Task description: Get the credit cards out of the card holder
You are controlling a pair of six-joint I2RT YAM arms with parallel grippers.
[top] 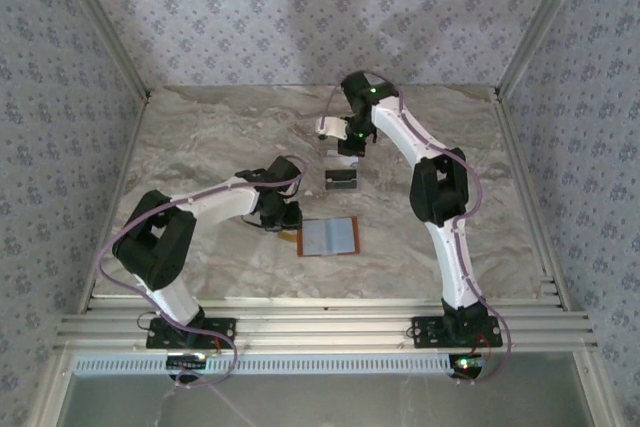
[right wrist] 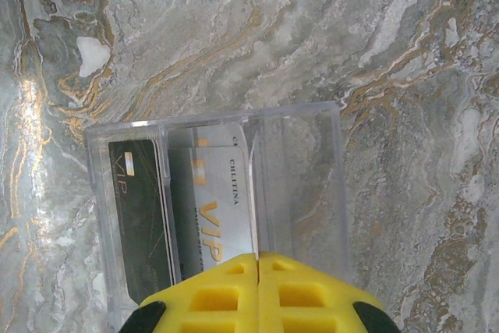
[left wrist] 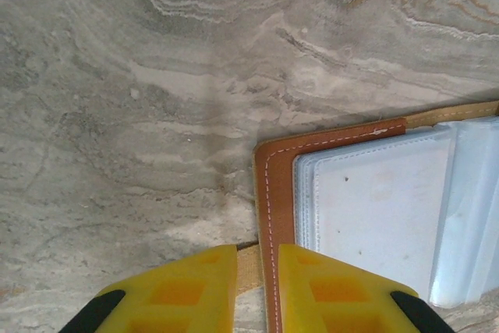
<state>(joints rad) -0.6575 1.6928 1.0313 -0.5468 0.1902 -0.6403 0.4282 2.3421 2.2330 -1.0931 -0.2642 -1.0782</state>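
Top view: the holder [top: 330, 237] lies open at mid-frame with its grey lining up and its long axis running left to right. The left hand [top: 287, 225] is at its left edge. The right hand [top: 347, 152] hangs higher in the frame, over the far end of the clear tray [top: 341, 168], which sits just above the holder. The surface [top: 200, 137] is marbled grey. Patterned walls [top: 300, 7] close three sides of it.

Left wrist view: at bottom centre the yellow fingers stand narrow, part open, with the tab [left wrist: 249, 264] between them. The holder spreads up and to the right. I see no card in its grey pockets.

Right wrist view: the fingers are pressed together at bottom centre, with the tray straight ahead of them. The dark card [right wrist: 140, 216] lies at the tray's left and the silver card [right wrist: 209, 208] is just beside it. Both long axes run up the frame, away from the hand. A thin pale edge rises from the finger seam along the silver card's right side. I cannot tell whether it is that card pinched on edge or a divider in the tray.

The right hand is by far the nearer to the cards. I judge the next move depends on that edge lying in line with the fingers.
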